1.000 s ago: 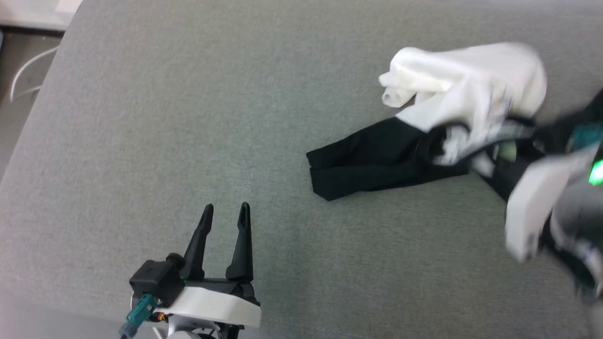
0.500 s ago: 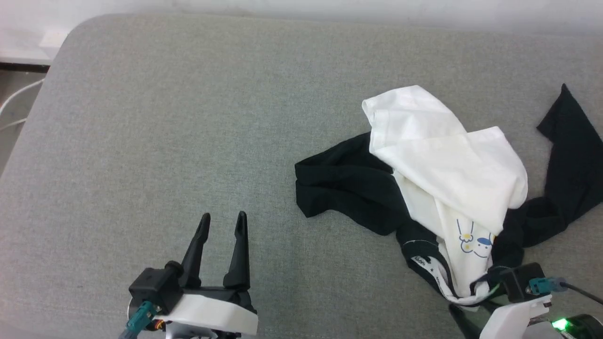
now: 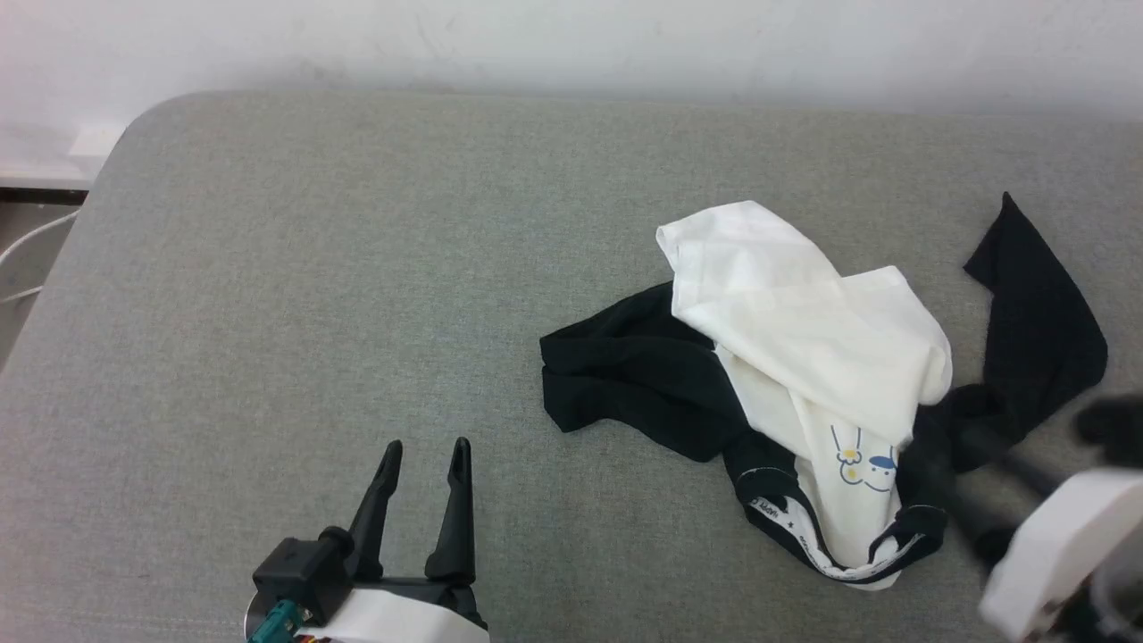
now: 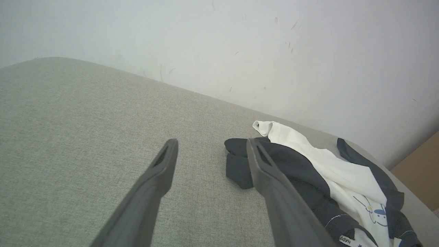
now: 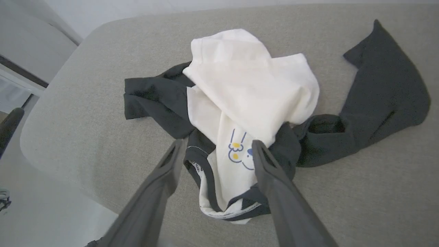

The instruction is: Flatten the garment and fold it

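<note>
The garment [image 3: 804,330], a white T-shirt with black sleeves, lies crumpled on the right half of the grey padded surface [image 3: 312,268]. Its rabbit print and lettered neck tape face the near edge, and one black sleeve spreads to each side. My right gripper [image 5: 217,144] hovers open well above the surface, to the right of the collar and print, with nothing between its fingers. In the head view its arm [image 3: 1058,536] is a blur at the lower right. Well left of the garment [image 4: 343,178], my left gripper [image 3: 425,446] is open and empty. The garment [image 5: 247,85] touches neither gripper.
A white wall [image 3: 571,36] runs along the far side of the surface. The surface's rounded left corner drops to a floor with a pale cable [image 3: 27,241]. A brown box-like edge [image 4: 422,171] shows at the right in the left wrist view.
My right gripper opened and let go of the garment, which settled on the surface with its sleeves spread. The right arm drew back toward the near right. The head camera tilted up.
</note>
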{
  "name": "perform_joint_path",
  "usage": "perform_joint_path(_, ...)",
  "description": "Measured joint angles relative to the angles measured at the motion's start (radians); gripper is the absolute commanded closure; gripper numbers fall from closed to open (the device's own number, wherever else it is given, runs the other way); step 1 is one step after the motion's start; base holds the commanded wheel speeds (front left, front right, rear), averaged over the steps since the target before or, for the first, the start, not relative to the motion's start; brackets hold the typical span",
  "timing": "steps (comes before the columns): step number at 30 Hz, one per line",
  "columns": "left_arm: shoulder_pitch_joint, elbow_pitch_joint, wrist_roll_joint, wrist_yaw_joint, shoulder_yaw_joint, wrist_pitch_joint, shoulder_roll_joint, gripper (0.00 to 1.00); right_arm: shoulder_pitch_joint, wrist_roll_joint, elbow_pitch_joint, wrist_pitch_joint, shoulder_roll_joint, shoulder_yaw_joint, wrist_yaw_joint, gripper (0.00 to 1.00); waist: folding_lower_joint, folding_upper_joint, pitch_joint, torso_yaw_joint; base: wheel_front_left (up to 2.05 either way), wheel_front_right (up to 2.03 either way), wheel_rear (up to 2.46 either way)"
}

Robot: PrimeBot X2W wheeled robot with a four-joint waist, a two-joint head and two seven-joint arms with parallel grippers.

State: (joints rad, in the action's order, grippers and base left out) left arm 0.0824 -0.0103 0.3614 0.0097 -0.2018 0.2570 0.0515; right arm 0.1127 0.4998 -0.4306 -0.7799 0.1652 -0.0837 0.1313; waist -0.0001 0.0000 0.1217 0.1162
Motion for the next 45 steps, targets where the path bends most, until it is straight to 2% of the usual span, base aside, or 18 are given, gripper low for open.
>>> perform_joint_path(3,0.000,0.007,-0.003,0.000,0.000,0.000,0.000,0.00,-0.068,-0.064,-0.010,0.032,-0.007,-0.088,0.000,0.00,0.0000,0.0000,0.000,-0.006,0.00,0.00,0.00)
perform_joint_path(5,0.000,0.013,-0.003,0.000,0.000,0.000,0.000,0.00,-0.118,-0.100,0.022,0.047,-0.034,-0.141,0.000,0.00,0.0001,-0.0001,0.009,-0.007,0.00,0.00,0.00)
perform_joint_path(12,-0.014,0.019,-0.010,-0.009,0.000,0.000,0.000,0.00,-0.248,-0.239,0.230,0.016,-0.017,-0.175,0.000,0.00,0.0002,0.0000,0.064,-0.004,0.00,0.00,0.00)
perform_joint_path(18,-0.057,0.018,-0.012,-0.019,-0.003,0.000,0.000,0.00,-0.354,-0.349,0.401,-0.068,0.016,-0.210,0.000,0.00,0.0003,0.0000,0.121,0.012,0.00,0.00,0.00)
perform_joint_path(29,-0.079,0.009,-0.009,-0.020,-0.004,0.000,0.000,0.00,-0.431,-0.416,0.589,-0.121,0.025,-0.237,0.000,0.00,0.0002,0.0000,0.183,0.075,0.00,0.00,0.00)
perform_joint_path(30,-0.083,0.009,-0.009,-0.020,-0.004,0.000,0.000,0.00,-0.440,-0.422,0.596,-0.123,0.024,-0.243,0.000,0.67,0.0001,0.0000,0.186,0.080,0.00,0.00,0.00)
perform_joint_path(31,-0.086,0.009,-0.009,-0.020,-0.002,0.000,0.000,0.00,-0.448,-0.430,0.601,-0.119,0.023,-0.247,0.000,1.00,0.0001,0.0000,0.188,0.083,0.00,0.00,0.00)
perform_joint_path(38,-0.085,0.010,-0.010,-0.019,0.015,0.000,0.000,0.00,-0.515,-0.413,0.581,-0.051,0.012,-0.248,0.000,1.00,0.0003,0.0000,0.183,0.058,0.00,0.00,0.00)
perform_joint_path(41,-0.085,0.011,-0.010,-0.019,0.012,0.000,0.000,0.00,-0.546,-0.403,0.530,-0.020,0.037,-0.301,0.000,1.00,0.0002,0.0000,0.173,0.035,0.00,0.00,0.00)
perform_joint_path(45,-0.085,0.011,-0.010,-0.019,0.012,0.000,0.000,0.00,-0.516,-0.404,0.471,-0.017,0.069,-0.427,0.000,1.00,0.0002,0.0000,0.161,0.010,0.00,0.00,0.00)
